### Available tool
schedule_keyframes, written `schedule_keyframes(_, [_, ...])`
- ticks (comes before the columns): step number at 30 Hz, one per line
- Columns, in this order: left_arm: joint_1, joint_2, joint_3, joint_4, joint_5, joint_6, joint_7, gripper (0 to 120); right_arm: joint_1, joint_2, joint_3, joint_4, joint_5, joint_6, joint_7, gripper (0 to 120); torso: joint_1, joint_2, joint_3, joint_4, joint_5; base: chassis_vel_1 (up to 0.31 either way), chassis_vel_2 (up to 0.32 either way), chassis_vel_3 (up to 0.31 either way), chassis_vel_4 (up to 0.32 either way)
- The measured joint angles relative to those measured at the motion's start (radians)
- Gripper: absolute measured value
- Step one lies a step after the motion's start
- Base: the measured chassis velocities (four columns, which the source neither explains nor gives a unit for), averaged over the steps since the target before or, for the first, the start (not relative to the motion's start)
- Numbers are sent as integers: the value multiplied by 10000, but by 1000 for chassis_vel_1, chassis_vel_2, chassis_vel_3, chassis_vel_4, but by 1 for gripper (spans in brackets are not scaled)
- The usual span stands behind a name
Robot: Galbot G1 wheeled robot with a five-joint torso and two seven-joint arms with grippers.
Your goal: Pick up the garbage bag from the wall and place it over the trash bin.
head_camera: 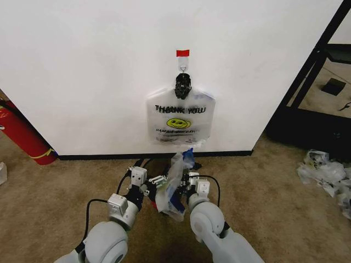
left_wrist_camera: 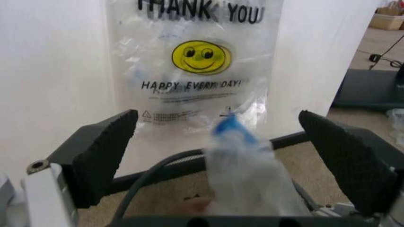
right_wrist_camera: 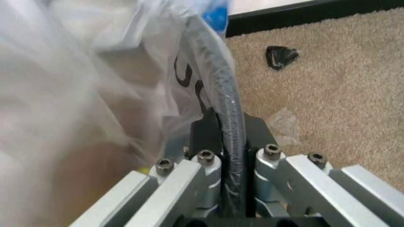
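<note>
Bag [head_camera: 180,118] on wall [head_camera: 82,66] hook [head_camera: 183,68], unpicked. Left gripper [left_wrist_camera: 218,142] agape, empty; right gripper [head_camera: 186,183] pinching second plastic bag [head_camera: 176,181]. Binning remains.

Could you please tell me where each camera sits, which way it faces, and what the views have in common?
Head view: on the robot's head, looking forward and down at the wall, the hanging garbage bag and both arms, with the left gripper and right gripper low by the carpet.
Left wrist view: on the left wrist, facing the wall; its open pads frame the bag.
Right wrist view: on the right wrist, close against crumpled plastic, carpet beyond.
Shared: head and left wrist views both show the garbage bag and the baseboard.
</note>
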State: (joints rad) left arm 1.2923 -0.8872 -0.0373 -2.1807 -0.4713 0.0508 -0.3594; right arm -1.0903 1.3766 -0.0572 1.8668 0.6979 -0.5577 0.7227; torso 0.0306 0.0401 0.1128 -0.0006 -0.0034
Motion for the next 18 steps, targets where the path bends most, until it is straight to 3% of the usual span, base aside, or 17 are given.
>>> schedule_keyframes(6, [-29,-33,46,-3,3,0,-52,100,-369,-165,98,194,-318,516,-280,0,0,0,0,-2,-1,0,0,0,0])
schedule_keyframes(13, [-273,29,181,-375,-244,308,-134,100,-1249,-297,704,746,-849,1853,-1017,0,0,0,0,-1,-4,0,0,0,0])
schedule_keyframes(16, [-609,255,272,-897,-924,779,-200,100,-1602,-356,920,875,-1316,2328,-1259,0,0,0,0,-3,-3,0,0,0,0])
schedule_keyframes(18, [-1623,735,663,-1657,-2533,1894,-539,99,-2005,-352,1179,883,-2101,3178,-1675,0,-1,0,0,0,-1,0,0,0,0])
